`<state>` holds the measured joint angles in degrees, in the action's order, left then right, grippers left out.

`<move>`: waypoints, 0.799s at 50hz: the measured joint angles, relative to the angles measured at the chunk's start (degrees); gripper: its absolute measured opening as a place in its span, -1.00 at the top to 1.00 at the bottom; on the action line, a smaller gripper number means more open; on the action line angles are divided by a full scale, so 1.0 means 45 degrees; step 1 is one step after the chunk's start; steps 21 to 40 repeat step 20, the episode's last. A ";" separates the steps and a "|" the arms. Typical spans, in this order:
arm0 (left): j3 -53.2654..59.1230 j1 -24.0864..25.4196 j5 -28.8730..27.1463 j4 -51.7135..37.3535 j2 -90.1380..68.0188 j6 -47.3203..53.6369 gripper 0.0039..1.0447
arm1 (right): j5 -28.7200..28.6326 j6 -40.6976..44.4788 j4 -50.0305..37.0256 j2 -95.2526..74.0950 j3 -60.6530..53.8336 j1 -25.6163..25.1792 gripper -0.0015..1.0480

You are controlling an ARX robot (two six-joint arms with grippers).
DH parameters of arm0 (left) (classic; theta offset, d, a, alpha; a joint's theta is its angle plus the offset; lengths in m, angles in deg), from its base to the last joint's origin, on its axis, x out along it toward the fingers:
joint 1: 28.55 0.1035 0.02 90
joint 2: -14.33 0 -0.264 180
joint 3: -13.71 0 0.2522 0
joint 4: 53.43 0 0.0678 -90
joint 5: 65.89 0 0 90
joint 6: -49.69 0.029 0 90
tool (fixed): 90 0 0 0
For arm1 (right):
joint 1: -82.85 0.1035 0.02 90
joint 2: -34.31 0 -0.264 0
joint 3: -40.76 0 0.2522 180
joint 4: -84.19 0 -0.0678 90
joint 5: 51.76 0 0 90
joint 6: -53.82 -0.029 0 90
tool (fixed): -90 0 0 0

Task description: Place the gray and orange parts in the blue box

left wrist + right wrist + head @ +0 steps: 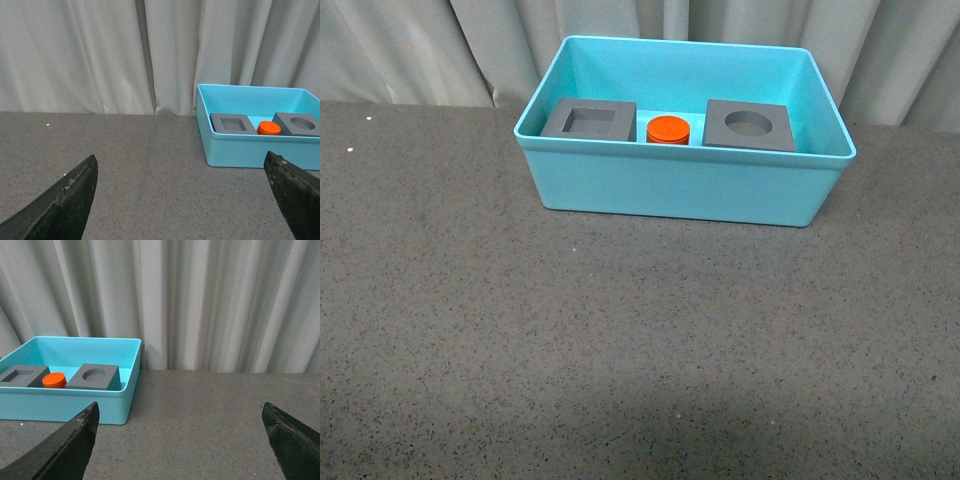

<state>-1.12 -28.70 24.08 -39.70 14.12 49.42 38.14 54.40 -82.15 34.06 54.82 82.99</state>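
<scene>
A big turquoise plastic box point(680, 185) with a flared rim sits at the far side of a dark gray speckled table point(620, 340), close to a pale curtain point(420, 50). All three parts are inside the box, in a row near its front wall. The matte gray cube with a square hole point(589, 121) is on the left. The matte gray cube with a round hole point(750, 126) is on the right. The small orange cylinder point(668, 130) stands between them, just beside the square-hole cube and a bit apart from the round-hole cube. Its flat top faces up. Any marks on it are too small to read.

No arm shows in the front view.

In the left wrist view, the left claw point(185, 200) is wide open, and its two dark fingertips point(65, 205) stand far apart. It holds nothing. The box point(250, 150) and the parts in it are well ahead of this claw and off to the side. The claw does not touch them.

In the right wrist view, the right claw point(182, 440) is wide open too, with dark fingertips point(70, 445) far apart and nothing between them. The box point(65, 405) lies ahead of it and off to the other side, well apart. The cube with the round hole point(95, 377) is the part nearest this claw, then the orange cylinder point(54, 380), then the cube with the square hole point(20, 376).
</scene>
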 joint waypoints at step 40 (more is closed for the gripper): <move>0.0000 0.0000 0.0000 0.0000 0.0000 0.0005 -0.88 | 0.0000 0.0000 0.0000 0.0000 0.0000 0.0000 -0.81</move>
